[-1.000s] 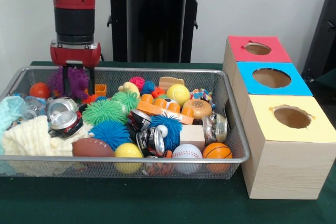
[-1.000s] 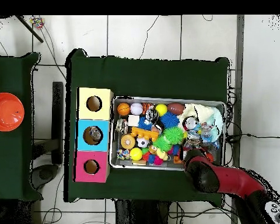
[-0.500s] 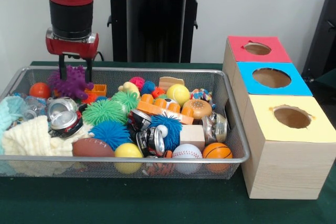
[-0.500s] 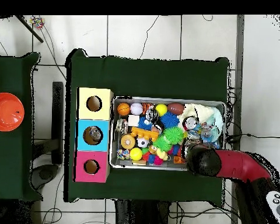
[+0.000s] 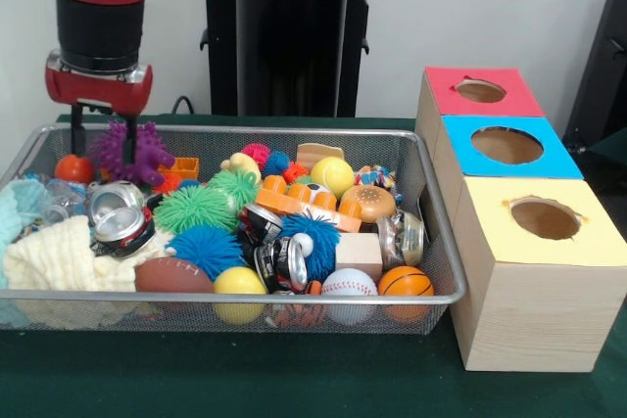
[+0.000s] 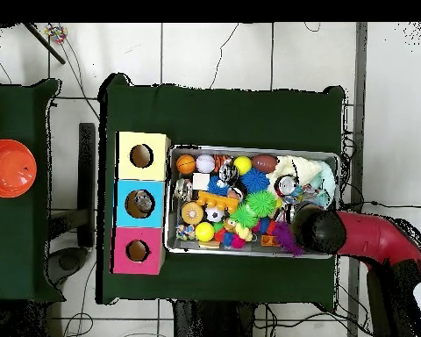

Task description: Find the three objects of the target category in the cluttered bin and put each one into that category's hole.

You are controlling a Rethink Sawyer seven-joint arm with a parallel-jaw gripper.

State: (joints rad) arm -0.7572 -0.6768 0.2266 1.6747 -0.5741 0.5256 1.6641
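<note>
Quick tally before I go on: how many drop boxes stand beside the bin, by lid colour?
Red-lidded box: 1
Blue-lidded box: 1
Yellow-lidded box: 1
Total: 3

No readable text, label, brand, number or sign shows in either view; the crushed cans [image 5: 118, 217] at centre left of the wire bin [image 5: 443, 242] carry print too small to make out.
</note>
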